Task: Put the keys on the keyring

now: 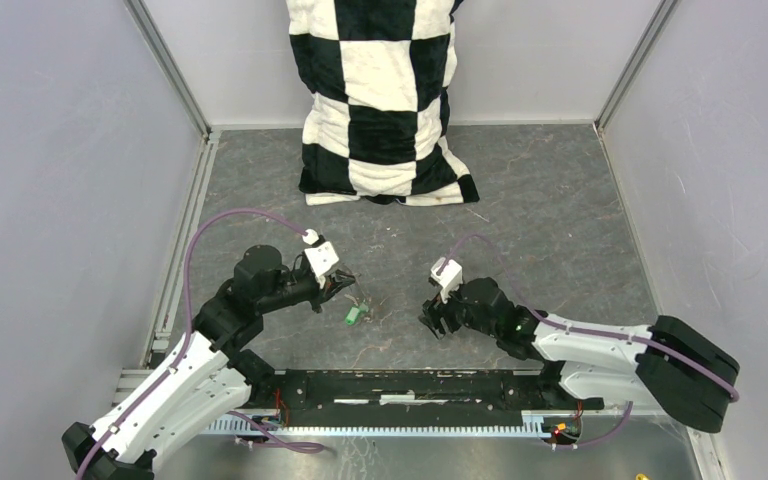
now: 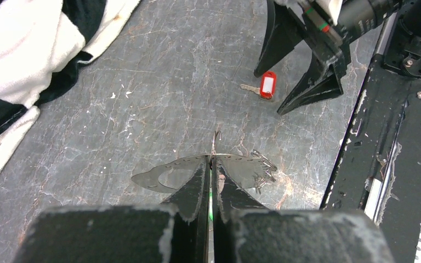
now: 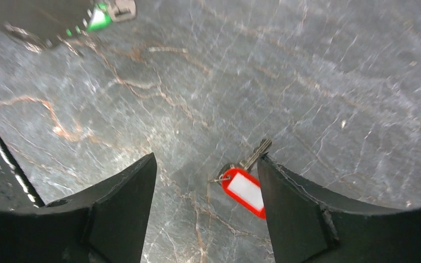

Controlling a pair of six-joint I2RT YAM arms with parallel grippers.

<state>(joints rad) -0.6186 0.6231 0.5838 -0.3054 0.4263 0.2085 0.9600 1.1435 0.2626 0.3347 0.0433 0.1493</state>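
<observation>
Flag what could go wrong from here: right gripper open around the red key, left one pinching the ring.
1. The red key lies flat on the table, nearer one finger of the open right gripper; closing may shove it aside instead of pinching it.
2. The left gripper holds the keyring by a thin bit of wire; it may twist or slip when the key is pushed on.

black-and-white checked cloth [image 1: 385, 100] at far edge; grey marbled tabletop [image 1: 540, 200]

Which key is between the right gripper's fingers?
The red-headed key, framed by the open right gripper; the green-headed key is by the left gripper.
</observation>
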